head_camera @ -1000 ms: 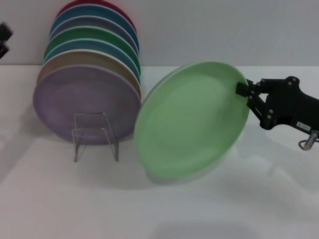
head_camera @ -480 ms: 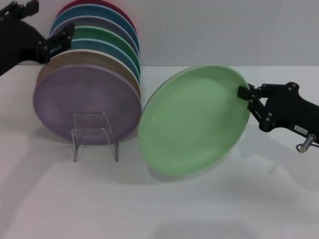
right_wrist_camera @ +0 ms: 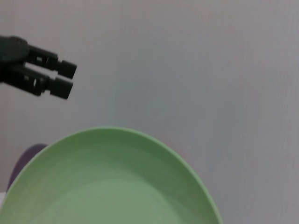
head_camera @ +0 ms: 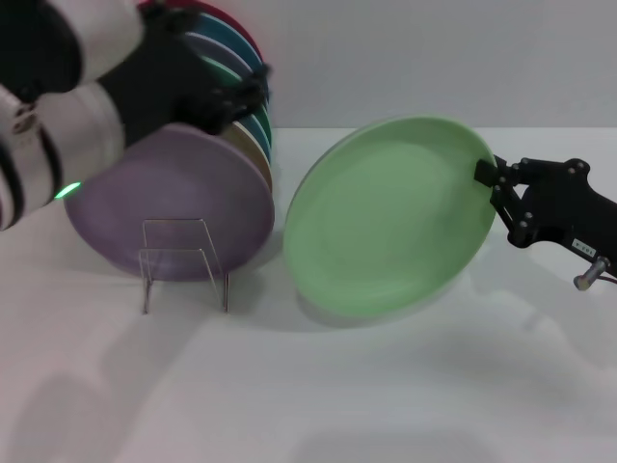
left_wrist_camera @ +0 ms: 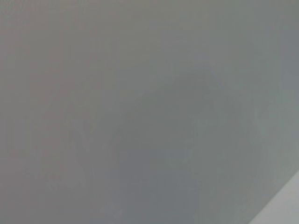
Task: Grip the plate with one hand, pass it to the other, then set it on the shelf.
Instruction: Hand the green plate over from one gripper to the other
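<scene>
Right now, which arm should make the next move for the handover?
Left. The right gripper already pinches the plate by its rim, tilted above the table. The left gripper is free, over the plate stack, apart from the plate.

lilac plate (head_camera: 174,207) | upright, front of stack | white table (head_camera: 386,395)

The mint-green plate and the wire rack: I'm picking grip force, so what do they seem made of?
The plate looks like matte plastic or melamine, maybe glazed ceramic: even colour, no sharp glare. The rack looks like thin metal wire: an open frame with a silvery shine. The right claw grips the plate's rim.
</scene>
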`<move>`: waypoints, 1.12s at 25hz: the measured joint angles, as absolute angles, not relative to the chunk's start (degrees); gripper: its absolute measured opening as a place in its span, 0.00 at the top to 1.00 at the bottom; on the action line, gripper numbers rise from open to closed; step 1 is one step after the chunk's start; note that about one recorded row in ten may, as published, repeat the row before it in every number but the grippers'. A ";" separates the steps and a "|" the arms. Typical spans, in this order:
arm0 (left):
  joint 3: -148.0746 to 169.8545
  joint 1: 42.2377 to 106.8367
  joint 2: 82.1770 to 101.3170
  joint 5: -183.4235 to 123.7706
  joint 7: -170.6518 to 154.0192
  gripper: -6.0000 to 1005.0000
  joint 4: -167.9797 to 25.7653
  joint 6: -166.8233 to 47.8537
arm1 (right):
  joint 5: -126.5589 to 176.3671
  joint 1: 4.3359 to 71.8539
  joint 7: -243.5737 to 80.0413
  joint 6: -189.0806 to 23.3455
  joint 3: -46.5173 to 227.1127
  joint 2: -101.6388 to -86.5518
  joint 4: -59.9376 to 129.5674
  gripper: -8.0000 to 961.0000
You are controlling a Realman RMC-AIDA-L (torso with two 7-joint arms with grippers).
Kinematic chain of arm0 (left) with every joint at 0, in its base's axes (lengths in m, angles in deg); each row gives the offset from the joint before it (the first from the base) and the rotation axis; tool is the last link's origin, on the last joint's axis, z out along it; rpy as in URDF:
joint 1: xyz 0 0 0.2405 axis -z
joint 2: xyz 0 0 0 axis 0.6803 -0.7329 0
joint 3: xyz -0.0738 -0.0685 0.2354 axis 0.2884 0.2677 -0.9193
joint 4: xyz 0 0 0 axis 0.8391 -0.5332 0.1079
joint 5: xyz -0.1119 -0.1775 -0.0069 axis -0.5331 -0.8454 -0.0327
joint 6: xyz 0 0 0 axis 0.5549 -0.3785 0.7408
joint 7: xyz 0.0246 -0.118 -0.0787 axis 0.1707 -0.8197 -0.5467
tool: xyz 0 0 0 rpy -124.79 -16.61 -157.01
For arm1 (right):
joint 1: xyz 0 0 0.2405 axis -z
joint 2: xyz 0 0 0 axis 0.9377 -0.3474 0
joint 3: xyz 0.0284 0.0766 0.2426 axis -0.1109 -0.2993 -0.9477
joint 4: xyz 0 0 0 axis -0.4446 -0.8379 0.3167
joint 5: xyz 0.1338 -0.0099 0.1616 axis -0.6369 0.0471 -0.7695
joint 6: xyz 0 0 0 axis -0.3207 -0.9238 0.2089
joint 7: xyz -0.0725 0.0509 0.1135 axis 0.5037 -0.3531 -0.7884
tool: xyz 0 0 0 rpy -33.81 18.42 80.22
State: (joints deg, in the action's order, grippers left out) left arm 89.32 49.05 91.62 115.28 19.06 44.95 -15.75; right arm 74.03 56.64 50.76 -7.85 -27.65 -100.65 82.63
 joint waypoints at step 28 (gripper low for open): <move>93.45 54.21 94.85 99.68 33.71 0.29 38.10 -1.67 | 74.05 51.20 57.27 -8.32 -26.60 -100.65 76.12 0.97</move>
